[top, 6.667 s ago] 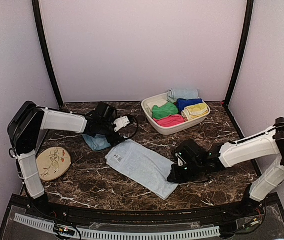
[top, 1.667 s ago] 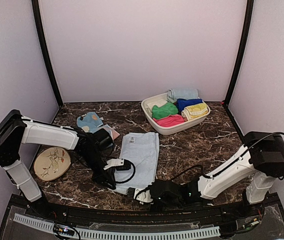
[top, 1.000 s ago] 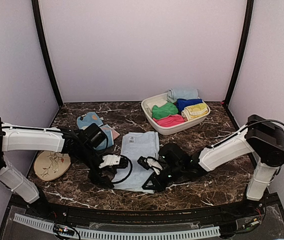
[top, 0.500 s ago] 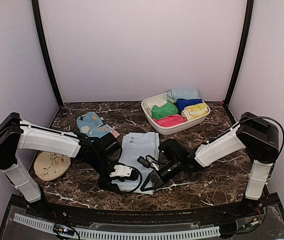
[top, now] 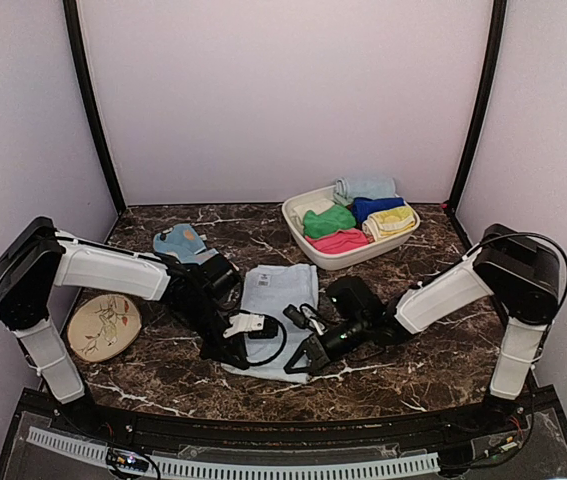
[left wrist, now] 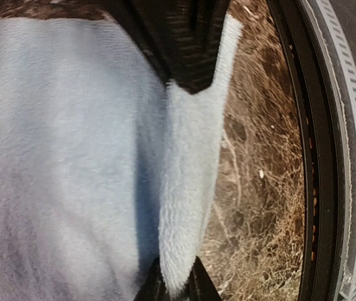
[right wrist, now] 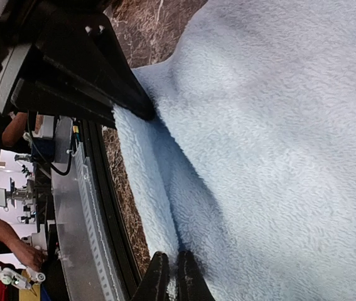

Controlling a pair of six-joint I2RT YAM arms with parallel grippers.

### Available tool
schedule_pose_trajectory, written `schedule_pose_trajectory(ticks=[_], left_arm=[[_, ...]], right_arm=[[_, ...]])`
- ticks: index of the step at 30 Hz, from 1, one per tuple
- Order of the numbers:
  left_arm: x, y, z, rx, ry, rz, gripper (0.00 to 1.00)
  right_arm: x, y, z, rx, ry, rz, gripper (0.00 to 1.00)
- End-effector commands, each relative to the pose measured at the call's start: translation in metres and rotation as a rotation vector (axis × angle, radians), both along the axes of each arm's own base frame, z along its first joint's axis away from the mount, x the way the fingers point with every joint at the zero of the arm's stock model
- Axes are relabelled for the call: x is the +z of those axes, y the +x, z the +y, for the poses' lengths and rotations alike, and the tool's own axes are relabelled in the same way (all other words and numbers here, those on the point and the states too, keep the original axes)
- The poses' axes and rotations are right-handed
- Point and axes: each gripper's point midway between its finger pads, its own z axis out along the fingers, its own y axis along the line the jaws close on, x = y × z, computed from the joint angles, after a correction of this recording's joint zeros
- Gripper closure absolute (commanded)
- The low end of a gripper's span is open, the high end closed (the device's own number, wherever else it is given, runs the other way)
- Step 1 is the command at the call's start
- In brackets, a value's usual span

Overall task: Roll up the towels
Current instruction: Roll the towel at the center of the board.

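Observation:
The plain pale blue towel [top: 281,295] lies flat in the middle of the marble table, its near edge raised into a fold. My left gripper [top: 231,352] is shut on the near left corner of that edge; in the left wrist view the fold [left wrist: 187,188] is pinched between the fingertips of the left gripper [left wrist: 174,287]. My right gripper [top: 301,362] is shut on the near right corner, and the right gripper [right wrist: 170,279] bites the same raised edge of the towel [right wrist: 278,157]. The spotted blue towel [top: 185,243] lies crumpled at the back left.
A cream basin [top: 315,252] at the back right holds rolled green, pink, dark-blue, yellow and pale towels. A round beige plate [top: 105,326] sits at the left. The black front rail [top: 263,425] runs just beyond the towel's near edge.
Both grippers have come down to the pale blue towel's near edge. The left jaws have closed on it, and the edge now stands up as a fold between the two grippers.

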Motion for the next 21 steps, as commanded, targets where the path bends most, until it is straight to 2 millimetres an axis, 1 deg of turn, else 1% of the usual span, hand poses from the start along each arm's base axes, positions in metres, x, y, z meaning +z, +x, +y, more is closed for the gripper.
schedule_pose_trajectory(ticks=[1, 3, 5, 7, 9, 11, 13, 16, 19, 21], left_arm=[[0.010, 0.001, 0.004, 0.076, -0.012, 0.172, 0.92], [0.007, 0.001, 0.006, 0.097, -0.001, 0.203, 0.93], [0.004, 0.000, 0.006, 0.108, 0.011, 0.231, 0.94], [-0.001, 0.001, 0.007, 0.123, 0.031, 0.244, 0.94], [-0.004, 0.002, 0.006, 0.130, 0.045, 0.259, 0.94], [-0.005, 0.004, 0.005, 0.136, 0.053, 0.271, 0.94], [-0.007, 0.007, 0.004, 0.148, 0.064, 0.277, 0.94], [-0.011, 0.012, 0.002, 0.171, 0.089, 0.301, 0.95], [-0.014, 0.016, 0.000, 0.199, 0.111, 0.343, 0.96], [-0.014, 0.020, 0.000, 0.220, 0.117, 0.378, 0.97]], right_arm=[[0.004, 0.019, -0.007, -0.070, -0.030, -0.140, 0.87], [0.006, 0.027, -0.010, -0.106, -0.039, -0.192, 0.80], [0.014, 0.034, -0.013, -0.138, -0.027, -0.249, 0.74], [0.022, 0.041, -0.020, -0.183, -0.021, -0.327, 0.61], [0.036, 0.042, -0.028, -0.196, 0.000, -0.456, 0.55], [0.058, 0.039, -0.035, -0.202, 0.004, -0.632, 0.46], [0.064, 0.032, -0.040, -0.169, -0.041, -0.786, 0.45], [0.068, 0.018, -0.042, -0.078, -0.127, -0.994, 0.46], [0.069, -0.006, -0.032, 0.046, -0.173, -1.130, 0.47], [0.063, -0.018, -0.025, 0.133, -0.227, -1.222, 0.48]])
